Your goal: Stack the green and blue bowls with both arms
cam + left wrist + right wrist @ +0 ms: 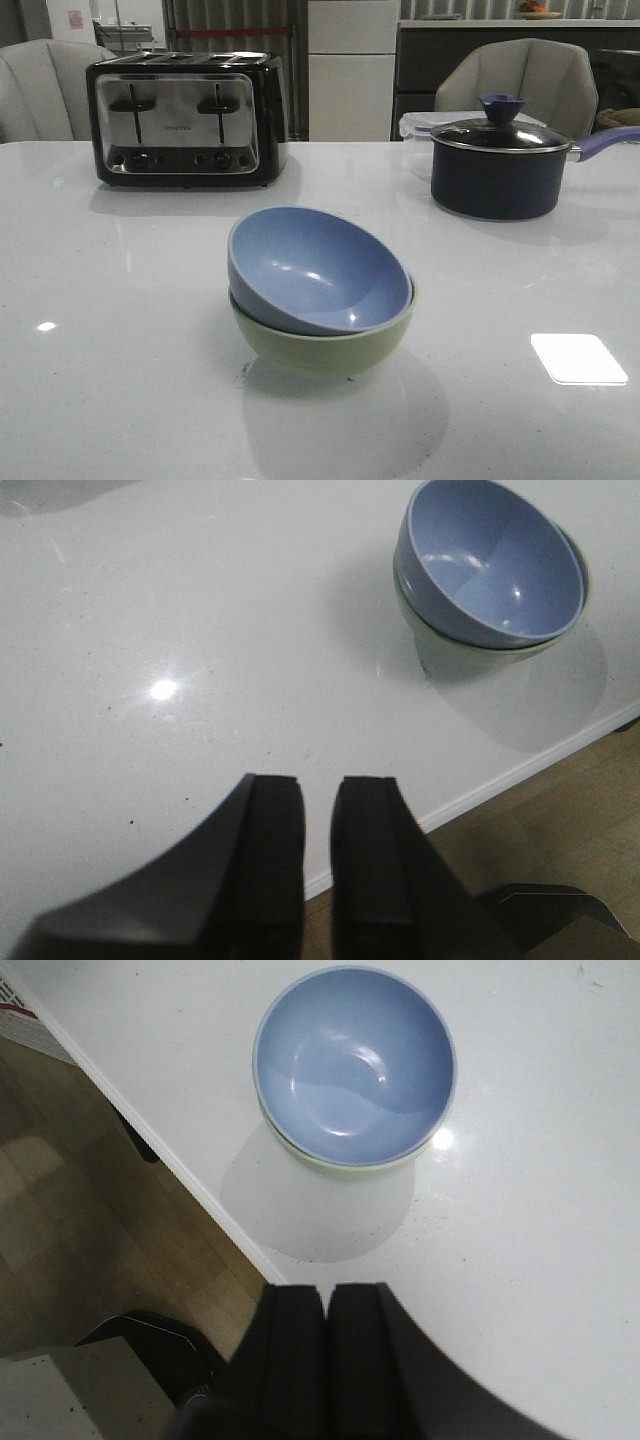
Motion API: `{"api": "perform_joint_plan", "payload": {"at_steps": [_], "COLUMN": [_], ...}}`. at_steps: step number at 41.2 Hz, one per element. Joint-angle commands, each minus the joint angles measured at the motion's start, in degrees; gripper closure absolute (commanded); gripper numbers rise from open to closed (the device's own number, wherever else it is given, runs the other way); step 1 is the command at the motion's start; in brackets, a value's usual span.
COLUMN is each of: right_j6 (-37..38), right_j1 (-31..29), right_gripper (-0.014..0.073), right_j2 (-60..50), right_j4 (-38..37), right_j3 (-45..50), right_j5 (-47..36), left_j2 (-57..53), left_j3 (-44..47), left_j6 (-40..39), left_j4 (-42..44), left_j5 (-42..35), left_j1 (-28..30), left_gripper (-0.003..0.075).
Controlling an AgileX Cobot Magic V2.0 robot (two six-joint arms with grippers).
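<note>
The dusty blue bowl (320, 265) sits nested inside the pale green bowl (320, 348) at the middle of the white table, tilted so that its opening faces the front right. The stacked pair also shows in the left wrist view, blue bowl (495, 565) over green bowl (450, 648), and the blue bowl (355, 1060) shows in the right wrist view. My left gripper (318, 780) hangs over the table's front edge, well away from the bowls, empty, its fingers almost together with a narrow gap. My right gripper (326, 1288) is shut and empty, also back at the front edge. Neither gripper shows in the front view.
A black and chrome toaster (185, 120) stands at the back left. A dark navy saucepan (500, 170) with a lid stands at the back right, a clear container (415, 125) behind it. The table's front edge (180, 1175) drops to a wooden floor.
</note>
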Motion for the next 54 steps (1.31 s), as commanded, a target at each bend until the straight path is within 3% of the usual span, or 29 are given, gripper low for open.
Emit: {"api": "perform_joint_plan", "payload": {"at_steps": [1,23,31,39,54], "right_j6": [-0.69,-0.69,-0.69,-0.69,-0.69], "right_j1": [-0.22,-0.22,-0.22,-0.22,-0.22], "right_gripper": [0.0566,0.0566,0.0566,0.0566,0.0566], "right_j2": [-0.39,-0.39,-0.39,-0.39,-0.39], "right_j4": [0.45,0.45,0.45,0.51,0.51], "right_j3": [-1.39,-1.39,-1.39,-1.39,-1.39], "right_j5": [-2.95,-2.9,-2.94,-2.93,-2.93], "left_j2": [-0.28,-0.86,-6.89,-17.39,-37.37], "left_j3": [-1.7,-1.7,-0.8,7.67,31.63], "left_j6": [-0.56,-0.56,0.11,9.33,9.54], "left_j4": [0.04,-0.36,-0.2,-5.78,-6.16], "left_j5": [-3.72,-4.31,-5.15,-18.68,-40.36], "left_j1": [-0.24,-0.24,6.56,14.73,29.89], "left_gripper": [0.0624,0.0627,0.0626,0.0627,0.0627]}}
